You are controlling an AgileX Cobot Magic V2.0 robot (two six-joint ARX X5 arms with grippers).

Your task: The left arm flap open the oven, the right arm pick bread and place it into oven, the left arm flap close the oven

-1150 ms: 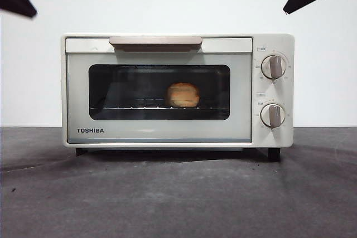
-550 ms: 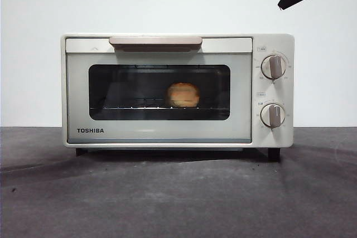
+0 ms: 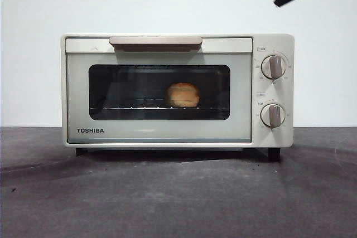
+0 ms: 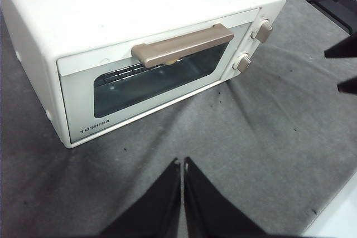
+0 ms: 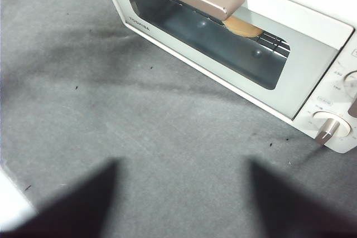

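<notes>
Bread [image 3: 183,95]: on the rack, behind the oven [image 3: 159,132] door you see shut.
Left pincer [image 4: 182,168]: pressed together, empty, well clear.
Right pincer [image 5: 181,193]: spread wide, probably empty, blurred.

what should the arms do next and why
Probably nothing more than backing both arms off to rest. The oven door sits shut, and the bread lies on the rack behind the glass. The left claw is shut and the right claw open, both clear of the oven.
</notes>
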